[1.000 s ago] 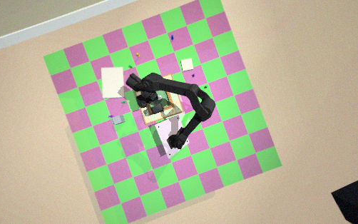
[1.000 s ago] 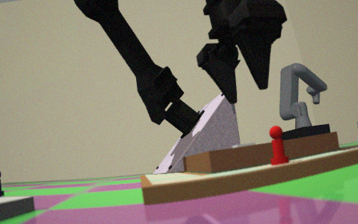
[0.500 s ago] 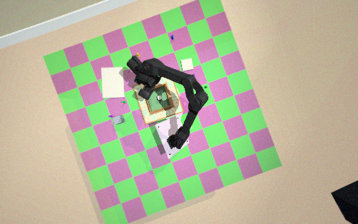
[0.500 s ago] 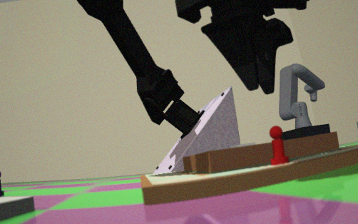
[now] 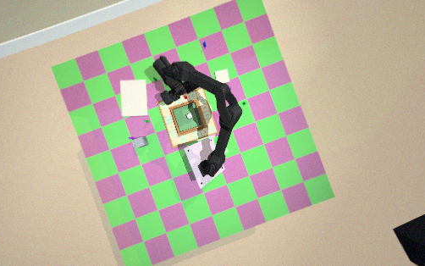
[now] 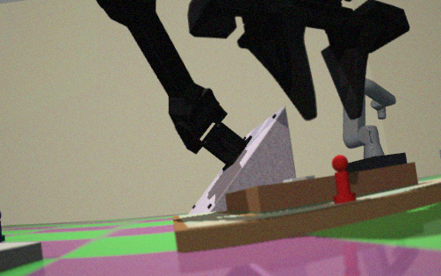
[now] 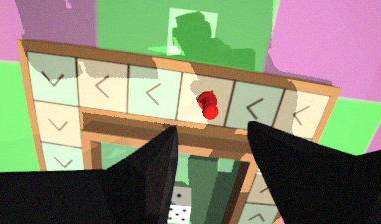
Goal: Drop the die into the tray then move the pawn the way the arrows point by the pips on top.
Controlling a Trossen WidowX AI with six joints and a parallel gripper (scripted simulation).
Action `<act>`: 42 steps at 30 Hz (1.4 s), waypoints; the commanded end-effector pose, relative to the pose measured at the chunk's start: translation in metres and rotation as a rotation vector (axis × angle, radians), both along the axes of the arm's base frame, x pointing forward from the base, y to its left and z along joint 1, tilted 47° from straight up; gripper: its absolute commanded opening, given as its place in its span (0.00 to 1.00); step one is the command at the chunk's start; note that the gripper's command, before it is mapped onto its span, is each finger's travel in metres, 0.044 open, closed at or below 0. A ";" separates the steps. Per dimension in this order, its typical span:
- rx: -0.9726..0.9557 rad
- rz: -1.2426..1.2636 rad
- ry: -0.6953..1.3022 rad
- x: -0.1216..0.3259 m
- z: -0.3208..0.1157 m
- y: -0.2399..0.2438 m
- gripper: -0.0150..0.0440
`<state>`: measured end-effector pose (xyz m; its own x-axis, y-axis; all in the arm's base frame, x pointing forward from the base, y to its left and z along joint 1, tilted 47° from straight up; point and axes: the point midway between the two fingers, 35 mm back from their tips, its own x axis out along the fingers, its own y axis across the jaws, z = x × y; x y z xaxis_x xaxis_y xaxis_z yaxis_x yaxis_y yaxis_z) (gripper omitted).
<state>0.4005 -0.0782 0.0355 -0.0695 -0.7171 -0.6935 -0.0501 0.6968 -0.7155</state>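
From left to right in the overhead view, a white rectangular panel (image 5: 134,98) lies at left of center, above a small gray block (image 5: 140,141). Next comes the cream-and-brown game board (image 5: 164,114) (image 6: 283,230) (image 7: 166,64), its wooden-walled dice tray (image 5: 174,123) (image 6: 300,191) (image 7: 136,131) holding the white die (image 5: 189,116) (image 7: 180,209). The black gripper (image 5: 180,92) (image 6: 332,115) (image 7: 212,131) hangs over the board, fingers partly spread with nothing between them. The red pawn (image 5: 184,97) (image 6: 343,185) (image 7: 208,105) stands upright on a cream arrow square, upper center in the wrist view, beyond the fingertips and apart from them; in the exterior view it is at lower right, below the gripper. A sloped pale plate (image 5: 196,156) (image 6: 265,158) carries the arm's base at lower center of the overhead view. The die's upward face is partly cut off, its full pip count unreadable.
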 end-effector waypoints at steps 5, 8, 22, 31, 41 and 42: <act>-0.007 -0.003 0.005 -0.002 -0.008 -0.011 0.59; -0.007 -0.003 0.005 -0.002 -0.011 -0.014 0.59; -0.008 -0.002 0.005 -0.003 -0.027 -0.031 0.59; -0.009 -0.003 0.005 -0.005 -0.034 -0.039 0.55; -0.009 -0.003 0.005 -0.005 -0.034 -0.039 0.30; -0.009 -0.003 0.005 -0.005 -0.034 -0.039 0.29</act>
